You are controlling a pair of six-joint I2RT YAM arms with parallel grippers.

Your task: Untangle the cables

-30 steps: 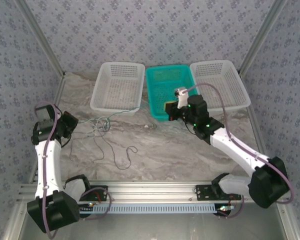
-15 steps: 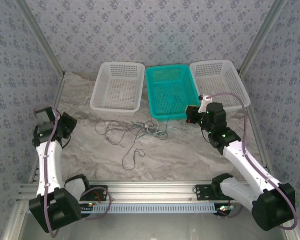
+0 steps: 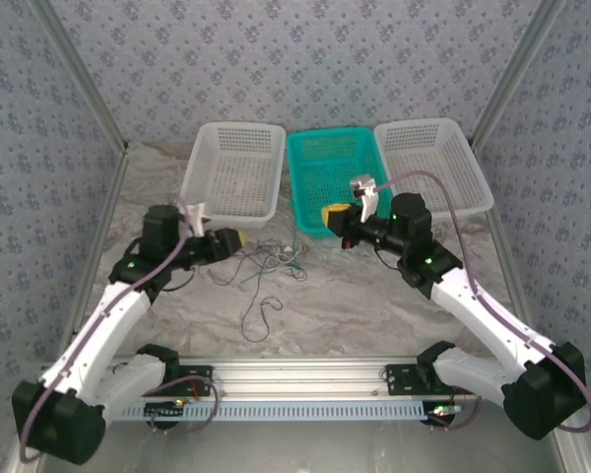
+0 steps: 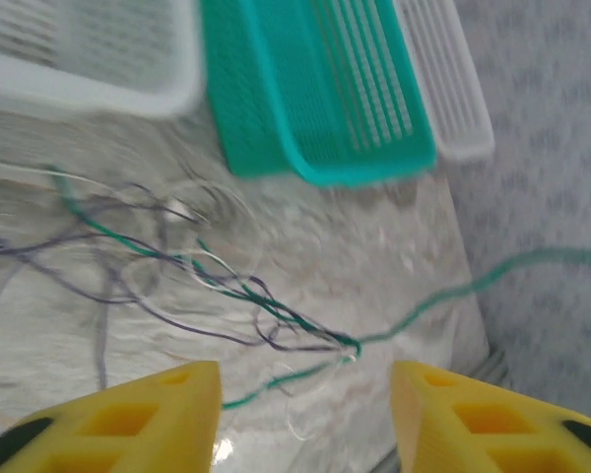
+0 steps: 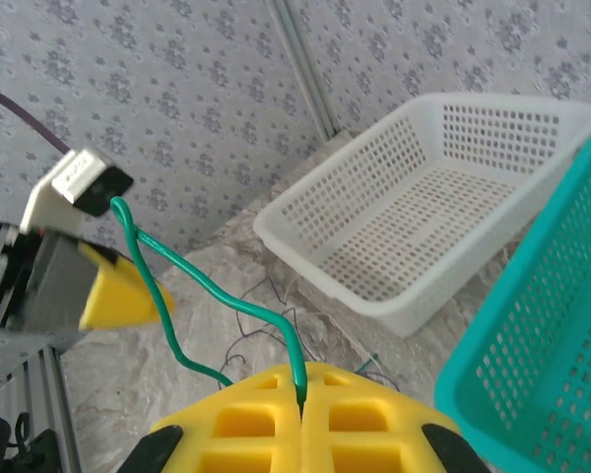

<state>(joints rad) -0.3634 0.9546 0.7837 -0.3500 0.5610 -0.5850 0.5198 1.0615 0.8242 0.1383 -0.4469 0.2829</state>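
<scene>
We log the right gripper (image 5: 301, 386) pinching the green cable (image 5: 130, 235), bottom centre. The left gripper (image 4: 305, 382) is spread at bottom edge; tangled cables (image 4: 246, 294) lie mid-frame.

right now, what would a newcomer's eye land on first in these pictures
The bright teal basket sits at the far middle of the table, between two white baskets. In front of them a loose tangle of thin cables lies on the marble. The right claw is shut on a green cable, while the left claw stands open beside the tangle.
</scene>
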